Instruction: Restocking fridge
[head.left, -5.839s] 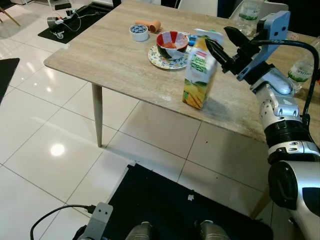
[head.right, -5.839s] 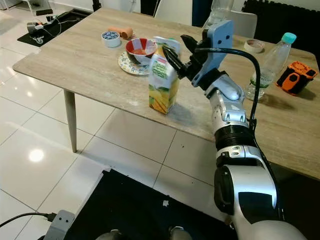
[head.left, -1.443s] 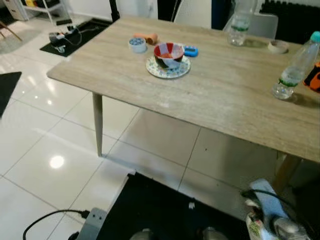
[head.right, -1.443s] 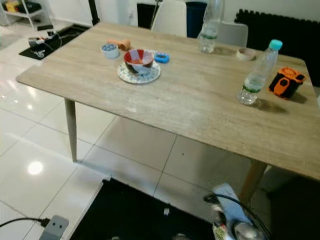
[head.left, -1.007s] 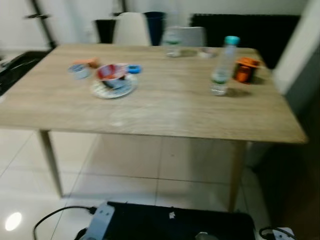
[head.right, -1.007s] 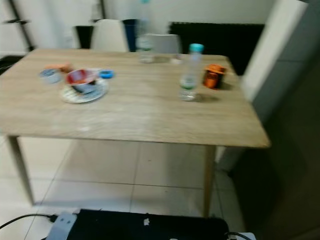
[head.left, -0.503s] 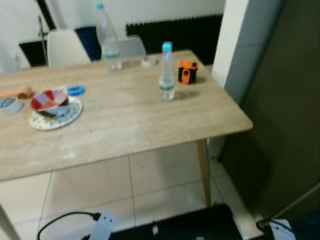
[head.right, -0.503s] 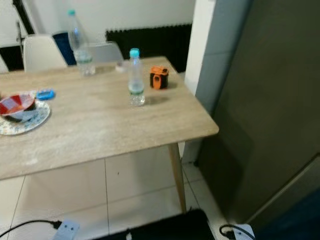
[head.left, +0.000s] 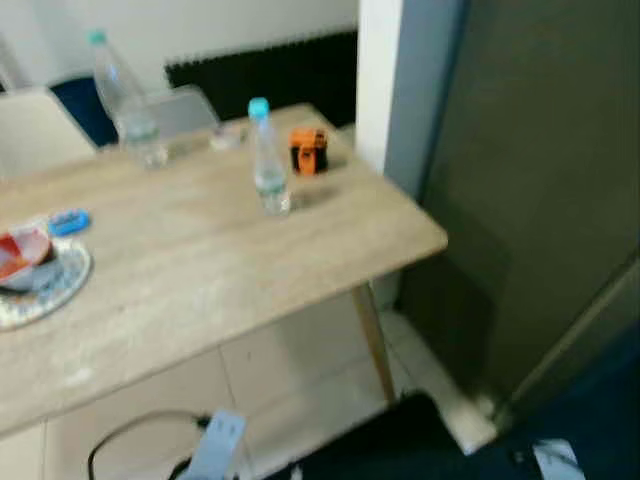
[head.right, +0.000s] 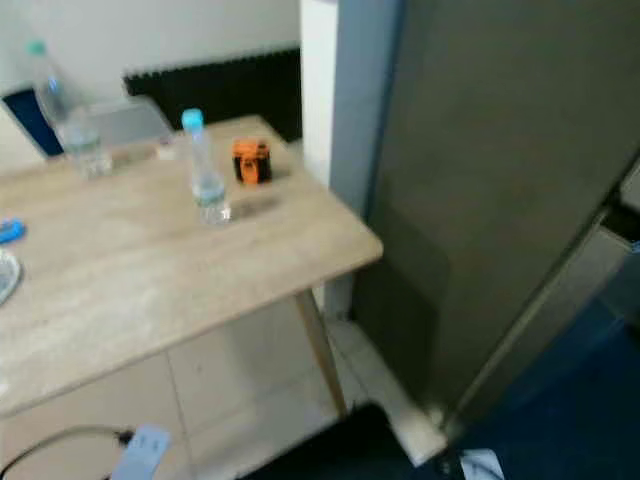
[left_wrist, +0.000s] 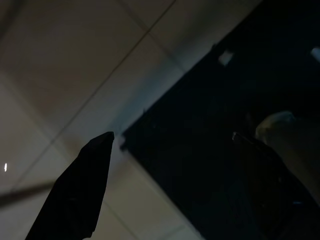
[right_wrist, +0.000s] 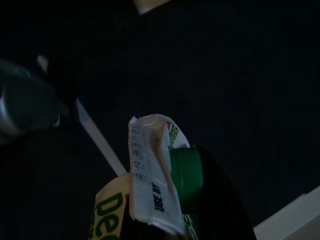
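Juice carton (right_wrist: 150, 175) sits clamped in the right gripper (right_wrist: 200, 210), down low over a black mat; the wrist camera on that arm looks along it and meets the folded top seam with printed date letters and the green screw cap (right_wrist: 186, 176), a black finger (right_wrist: 220, 200) pressed against the cap side, and the carton's long axis runs across the fingers with its top end pointing toward the wrist camera. The left gripper (left_wrist: 170, 165) hangs idle with its two dark fingers spread wide and nothing between them, above pale floor tiles (left_wrist: 75, 65) and the edge of the same black mat (left_wrist: 215, 125). From the head, the picture is soft with blur and takes in a different part of the room: a wooden table (head.left: 200, 270) with a clear water bottle (head.left: 265, 160) with a turquoise cap standing near its right edge, a small orange and black gadget (head.left: 308, 151) just beyond it toward the far right corner, a second water bottle (head.left: 125, 100) at the far edge, a roll of tape (head.left: 226, 137) between that bottle and the gadget, a small blue object (head.left: 67, 221) and a patterned plate (head.left: 45, 285) carrying a red bowl (head.left: 20, 255) at the left edge. Right of the table stands a tall grey fridge (head.right: 500, 200), its door closed.
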